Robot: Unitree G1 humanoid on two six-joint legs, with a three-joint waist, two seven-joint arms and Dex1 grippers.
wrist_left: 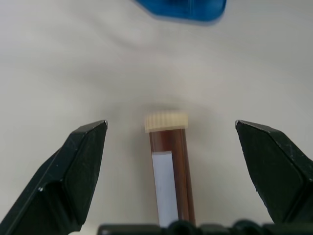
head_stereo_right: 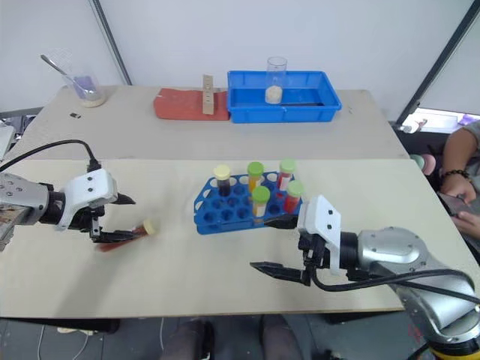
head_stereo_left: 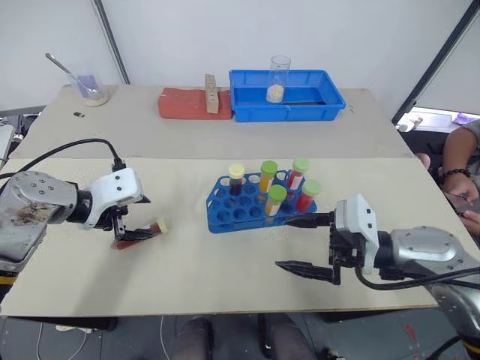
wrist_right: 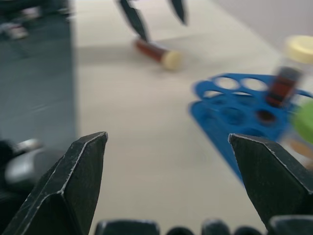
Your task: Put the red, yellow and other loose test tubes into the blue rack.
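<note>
A loose test tube (head_stereo_left: 141, 233) of dark red liquid with a cream cap lies on the table, left of the blue rack (head_stereo_left: 225, 211). My left gripper (head_stereo_left: 133, 220) is open and angled down over it. In the left wrist view the tube (wrist_left: 168, 171) lies between the two spread fingers, untouched. Several capped tubes stand in the rack: one cream-capped and dark (head_stereo_left: 236, 178), the others green-capped (head_stereo_left: 275, 199) with red or yellow liquid. My right gripper (head_stereo_left: 291, 244) hangs open and empty just right of the rack's front, pointing left. The right wrist view shows the rack (wrist_right: 230, 115) and the lying tube (wrist_right: 155, 52).
At the back stand a blue tray (head_stereo_left: 289, 114) holding a glass beaker (head_stereo_left: 279, 79), a red block (head_stereo_left: 180, 105) with a wooden piece (head_stereo_left: 212, 94), and a beaker with a spoon (head_stereo_left: 90, 90) at far left. A person's arm (head_stereo_left: 456, 169) is at the right edge.
</note>
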